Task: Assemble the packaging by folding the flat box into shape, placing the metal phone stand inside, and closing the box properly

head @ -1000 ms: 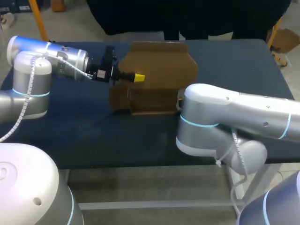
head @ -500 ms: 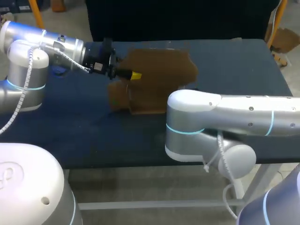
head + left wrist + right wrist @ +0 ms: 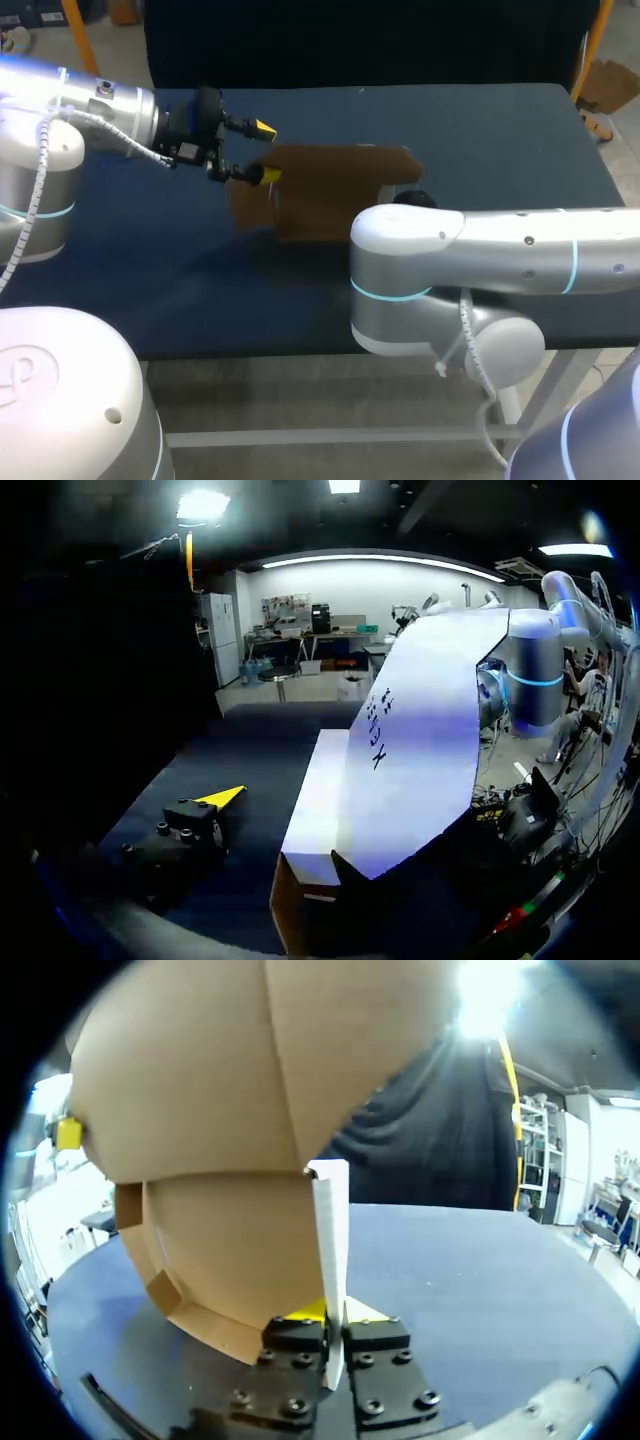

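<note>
Withdrawn left hand (image 3: 263,152) gapes beside box (image 3: 330,190); right hand (image 3: 335,1312) pinches it

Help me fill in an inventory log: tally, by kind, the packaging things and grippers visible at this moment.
Cardboard box: 1
Grippers: 2 (left gripper, open; right gripper, shut on a box flap)
Metal phone stand: 0 identifiable
Total: 3

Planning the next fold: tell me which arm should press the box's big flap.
Left, probably. The left gripper is open and free beside the cardboard box, while the right gripper is shut on the edge of one of its walls, anchoring it.
</note>
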You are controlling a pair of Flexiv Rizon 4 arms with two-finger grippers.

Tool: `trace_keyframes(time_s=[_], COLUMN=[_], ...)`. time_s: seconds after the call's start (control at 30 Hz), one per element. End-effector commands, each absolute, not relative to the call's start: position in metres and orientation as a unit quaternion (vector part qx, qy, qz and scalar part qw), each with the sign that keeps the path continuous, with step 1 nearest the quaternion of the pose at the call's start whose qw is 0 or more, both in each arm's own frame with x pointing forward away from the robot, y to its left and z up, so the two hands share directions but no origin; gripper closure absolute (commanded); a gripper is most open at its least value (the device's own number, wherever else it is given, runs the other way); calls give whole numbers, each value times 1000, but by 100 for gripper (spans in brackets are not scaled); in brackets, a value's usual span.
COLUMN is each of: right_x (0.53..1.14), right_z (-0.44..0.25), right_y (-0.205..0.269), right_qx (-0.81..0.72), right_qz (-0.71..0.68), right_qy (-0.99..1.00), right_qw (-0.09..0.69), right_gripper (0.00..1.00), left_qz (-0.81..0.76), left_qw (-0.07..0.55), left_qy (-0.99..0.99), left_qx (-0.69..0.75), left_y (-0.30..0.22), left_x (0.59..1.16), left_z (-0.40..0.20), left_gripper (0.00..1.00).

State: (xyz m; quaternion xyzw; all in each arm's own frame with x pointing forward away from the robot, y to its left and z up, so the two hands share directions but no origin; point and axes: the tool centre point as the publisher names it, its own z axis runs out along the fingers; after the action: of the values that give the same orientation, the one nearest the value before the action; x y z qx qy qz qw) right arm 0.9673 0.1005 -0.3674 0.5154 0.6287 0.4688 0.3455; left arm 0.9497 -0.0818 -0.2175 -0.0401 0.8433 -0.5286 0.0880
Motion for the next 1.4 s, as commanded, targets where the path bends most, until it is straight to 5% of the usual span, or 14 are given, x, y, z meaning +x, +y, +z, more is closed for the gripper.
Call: trace_keyframes(time_s=[0.03, 0.77, 1.4], right_x=[966, 972, 982], right_z=[-360, -354, -355], right_y=[91, 87, 94], right_qx=[497, 444, 433], right_qz=[492, 555, 537], right_qy=[642, 680, 721], right_qw=[316, 180, 68], right_gripper=[100, 100, 100], left_qz=[-525, -473, -432], left_qw=[126, 179, 165], left_qy=[839, 860, 886], left_qx=[-62, -64, -36], left_y=[-68, -12, 8], left_x=[935, 922, 926], left_z=[-211, -184, -174], left_gripper=[0, 0, 0])
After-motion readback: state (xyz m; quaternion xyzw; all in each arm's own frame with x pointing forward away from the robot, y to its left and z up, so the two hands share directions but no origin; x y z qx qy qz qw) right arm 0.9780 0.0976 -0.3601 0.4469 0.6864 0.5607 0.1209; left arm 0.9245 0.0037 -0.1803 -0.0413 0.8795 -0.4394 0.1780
